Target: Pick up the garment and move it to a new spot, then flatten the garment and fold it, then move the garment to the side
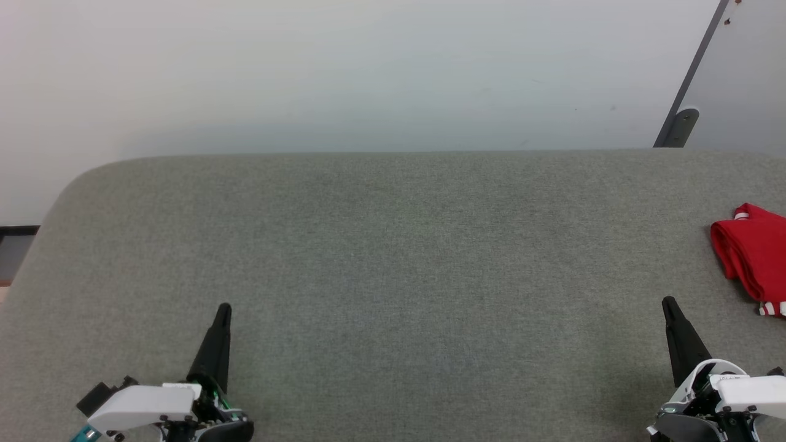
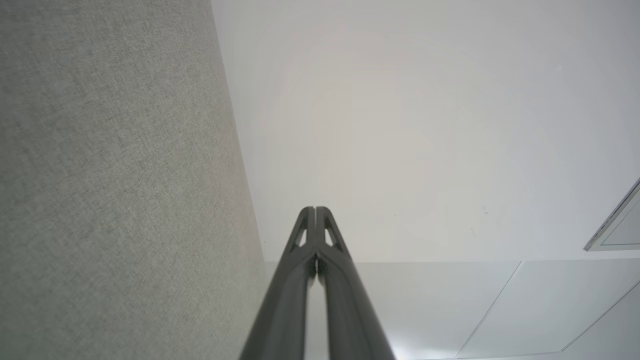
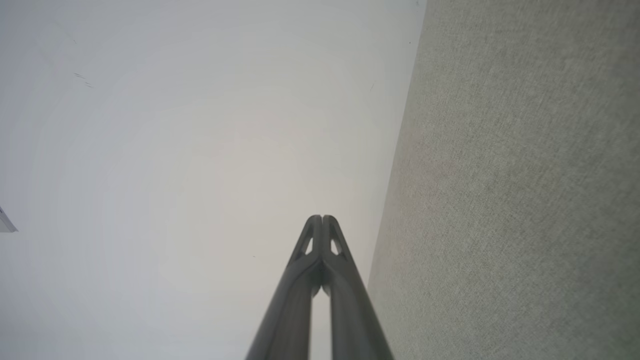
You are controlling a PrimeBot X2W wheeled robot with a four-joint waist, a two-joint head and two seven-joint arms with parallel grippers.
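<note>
Both grippers lie nearest the head camera, the left gripper [image 1: 222, 310] at lower left and the right gripper [image 1: 668, 302] at lower right. Each has its jaws pressed together on nothing, and the wrist views confirm that the tips meet. Both are held level, well above the near part of the surface [image 1: 393, 258], a broad grey fabric-covered top with a rounded far-left corner. Behind it stands a plain pale wall [image 1: 344, 73].

The garment [image 1: 754, 252] lies at the far right edge of the surface, beyond the right gripper and apart from it, partly cut off by the frame. It is red, gathered in layers, with striped trim at its near end. Its lettering cannot be seen.

Judgement: the garment appears folded and set aside, so the last step looks done. If not, the next move calls for the right arm to reach forward and rightward with its jaws spread.

At upper right, a dark slanted post [image 1: 681, 126] meets the wall.
</note>
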